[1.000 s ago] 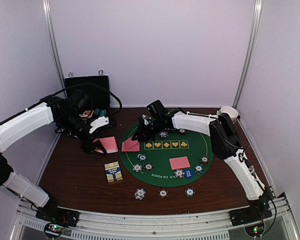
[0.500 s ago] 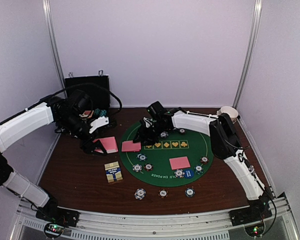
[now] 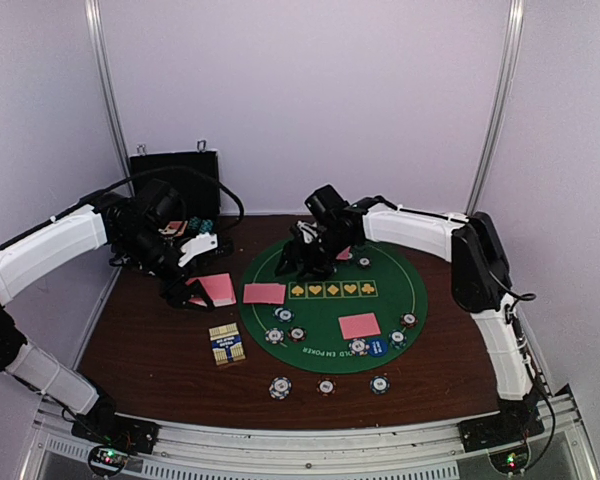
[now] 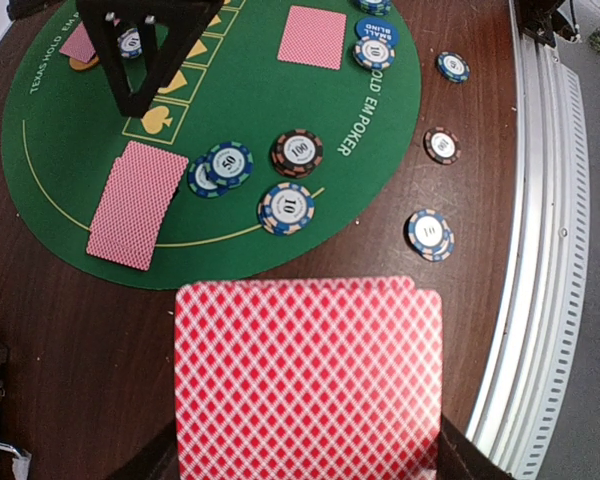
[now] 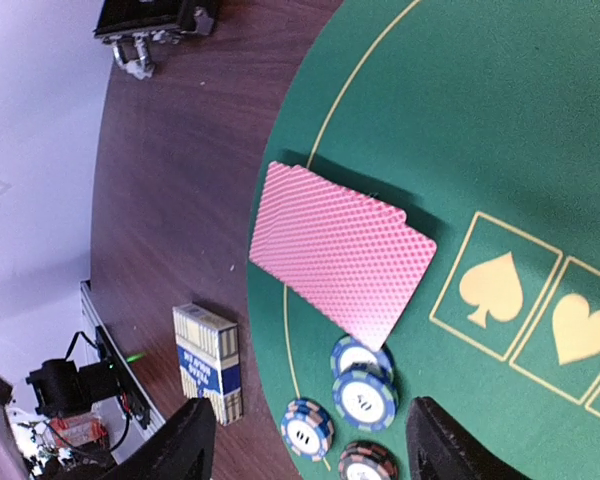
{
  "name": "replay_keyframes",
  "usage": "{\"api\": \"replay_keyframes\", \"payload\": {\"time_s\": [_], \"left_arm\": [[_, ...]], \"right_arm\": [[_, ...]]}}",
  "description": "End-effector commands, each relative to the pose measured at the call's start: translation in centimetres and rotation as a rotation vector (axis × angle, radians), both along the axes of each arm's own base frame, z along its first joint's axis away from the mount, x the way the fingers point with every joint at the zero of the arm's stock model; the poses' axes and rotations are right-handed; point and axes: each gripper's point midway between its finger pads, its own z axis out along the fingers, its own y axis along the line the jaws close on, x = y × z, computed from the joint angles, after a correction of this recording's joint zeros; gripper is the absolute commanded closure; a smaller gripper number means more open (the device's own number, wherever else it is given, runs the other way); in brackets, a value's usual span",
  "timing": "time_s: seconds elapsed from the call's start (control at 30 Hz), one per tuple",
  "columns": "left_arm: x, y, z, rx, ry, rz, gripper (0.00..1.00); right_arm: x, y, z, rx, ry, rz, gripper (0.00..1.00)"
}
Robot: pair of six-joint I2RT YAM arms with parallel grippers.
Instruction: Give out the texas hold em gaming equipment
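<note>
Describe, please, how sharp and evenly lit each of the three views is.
Top external view: even, soft light, but the chips are too small to read. Left wrist view: the held cards and chip numbers are crisp. Right wrist view: the dealt cards are sharp; the right claw is a dark silhouette.

The cards (image 4: 310, 385) pinched in your left gripper (image 3: 185, 293) look like smooth coated paper, printed in a fine red-and-white lattice with a slight sheen. Ahead of that gripper, the mat (image 4: 250, 90) is matt green cloth, felt-like, with flat yellow print. The chips (image 4: 230, 163) on it look like hard plastic, glossy on the faces. The table (image 4: 70, 330) around it is dark brown wood-look, smooth and faintly grained. To the right in that gripper's view, the rail (image 4: 550, 230) is pale brushed metal. Your right gripper (image 5: 310, 420) has matt black fingers (image 5: 192, 445); the box (image 5: 208, 360) in its view looks like printed cardboard.
</note>
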Motion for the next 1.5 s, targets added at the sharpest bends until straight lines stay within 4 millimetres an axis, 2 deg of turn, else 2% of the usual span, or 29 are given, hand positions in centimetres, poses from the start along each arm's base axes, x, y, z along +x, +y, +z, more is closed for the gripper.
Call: {"api": "replay_keyframes", "payload": {"time_s": [0.0, 0.13, 0.23, 0.37, 0.57, 0.7, 0.97, 1.3, 1.47], "left_arm": [[0.3, -0.4, 1.2, -0.044, -0.038, -0.017, 1.0], [0.3, -0.5, 1.3, -0.047, -0.038, -0.017, 1.0], [0.4, -0.5, 1.4, -0.046, -0.039, -0.014, 1.0], [0.4, -0.6, 1.5, -0.051, -0.039, -0.013, 1.0], [0.5, -0.8, 1.9, -0.064, -0.035, -0.009, 1.0], [0.5, -0.9, 2.2, -0.074, -0.035, -0.01, 1.0], [0.4, -0.9, 2.4, -0.08, -0.036, -0.009, 1.0], [0.4, -1.0, 2.5, -0.083, -0.036, -0.012, 1.0], [0.4, -1.0, 2.4, -0.083, -0.034, -0.011, 1.0]], "right_arm": [[-1.6, 0.8, 7.9, 0.166, -0.109, 0.006, 0.28], [-4.8, 2.3, 11.6, 0.315, -0.104, 0.039, 0.18], [-7.2, 3.5, 13.3, 0.398, -0.081, 0.068, 0.15], [-10.2, 5.3, 13.9, 0.451, -0.047, 0.108, 0.13], [-12.7, 7.5, 13.7, 0.473, -0.02, 0.155, 0.1], [-13.5, 8.6, 13.6, 0.49, -0.006, 0.169, 0.1], [-13.8, 10.1, 11.7, 0.475, 0.03, 0.173, 0.09], [-13.9, 12.3, 12.1, 0.556, 0.069, 0.178, 0.09], [-14.0, 13.3, 11.2, 0.566, 0.101, 0.18, 0.08]]}}
